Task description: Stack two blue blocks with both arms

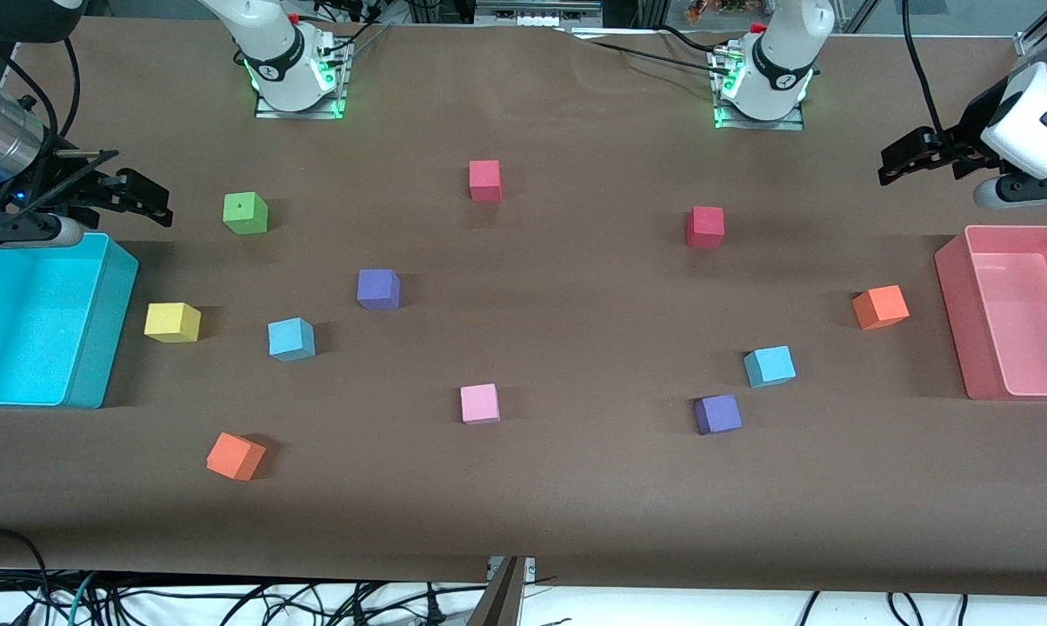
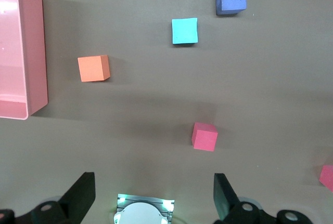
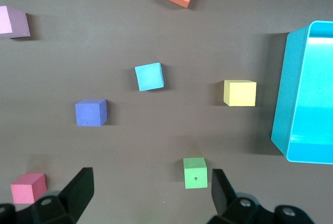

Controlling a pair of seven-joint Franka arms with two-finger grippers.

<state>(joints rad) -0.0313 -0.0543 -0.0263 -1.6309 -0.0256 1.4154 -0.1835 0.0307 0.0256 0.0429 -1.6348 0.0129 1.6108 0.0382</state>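
One light blue block (image 1: 291, 338) lies toward the right arm's end of the table, beside a yellow cube (image 1: 172, 322); it also shows in the right wrist view (image 3: 150, 76). The other blue block (image 1: 769, 365) lies toward the left arm's end, just farther from the front camera than a purple cube (image 1: 717, 414); it also shows in the left wrist view (image 2: 184, 30). My right gripper (image 1: 141, 198) hangs open and empty above the cyan bin's corner, jaws wide (image 3: 151, 186). My left gripper (image 1: 902, 161) hangs open and empty above the table near the pink bin, jaws wide (image 2: 154, 192).
A cyan bin (image 1: 106, 330) stands at the right arm's end and a pink bin (image 1: 954, 304) at the left arm's end. Scattered cubes: green (image 1: 245, 213), purple (image 1: 377, 289), pink (image 1: 479, 403), two orange (image 1: 235, 456) (image 1: 880, 307), two red (image 1: 484, 180) (image 1: 704, 226).
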